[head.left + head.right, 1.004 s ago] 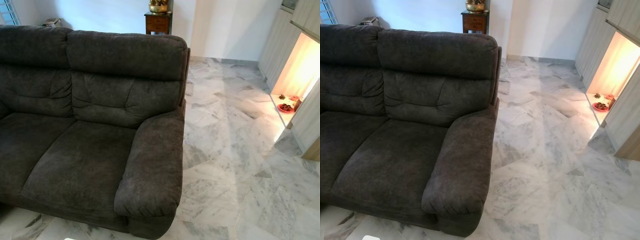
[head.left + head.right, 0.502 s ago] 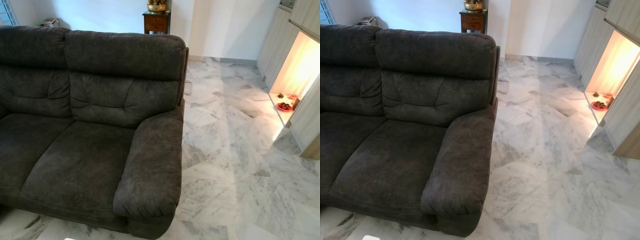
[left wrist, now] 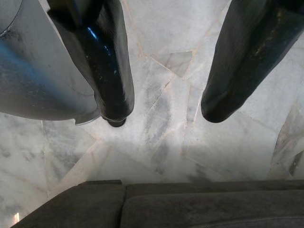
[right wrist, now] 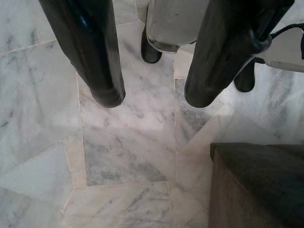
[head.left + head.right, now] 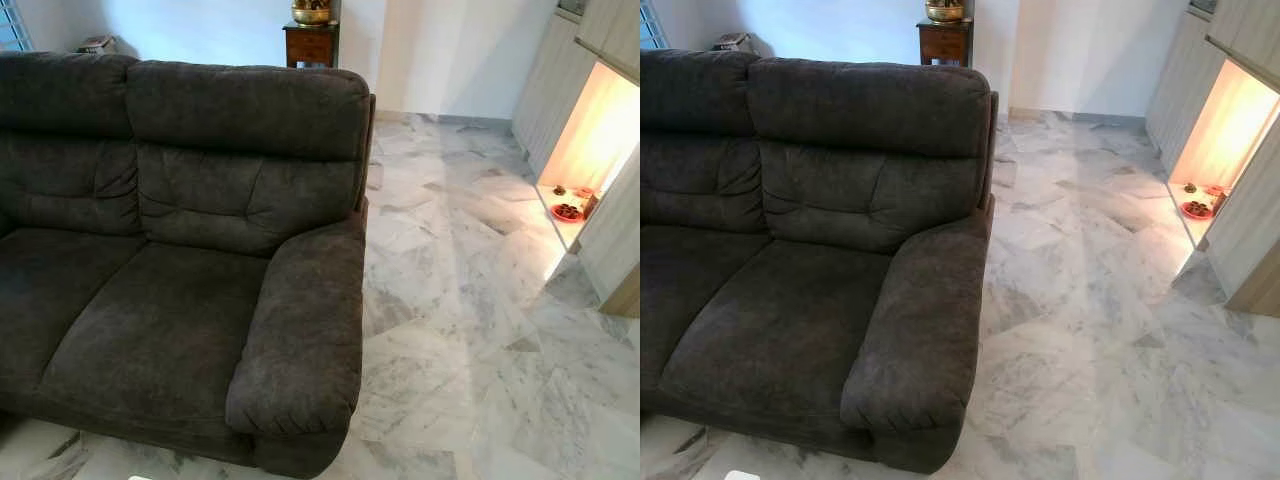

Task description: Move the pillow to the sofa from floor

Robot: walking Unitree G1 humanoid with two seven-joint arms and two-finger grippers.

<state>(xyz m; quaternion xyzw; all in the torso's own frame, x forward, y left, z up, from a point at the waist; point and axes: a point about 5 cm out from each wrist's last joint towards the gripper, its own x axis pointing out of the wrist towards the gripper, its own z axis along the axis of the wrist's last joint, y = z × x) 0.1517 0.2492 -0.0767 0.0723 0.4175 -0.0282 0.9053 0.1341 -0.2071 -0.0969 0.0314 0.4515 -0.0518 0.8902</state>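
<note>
Two claws hung idle over marble floor (image 5: 460,330): left claw (image 3: 164,102) and right claw (image 4: 147,97) both had fingers apart, nothing held. Dark grey sofa (image 5: 190,300) sat ahead w/ seat bare; pillow's whereabouts couldn't be told.

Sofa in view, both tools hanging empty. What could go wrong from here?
1. No pillow lies on the marble floor in view, so the robot likely has to turn and search; it may waste steps.
2. The left tool and right tool hang open just off the sofa edge; a turn could clip the armrest.
3. The glossy floor may be slippery.
</note>
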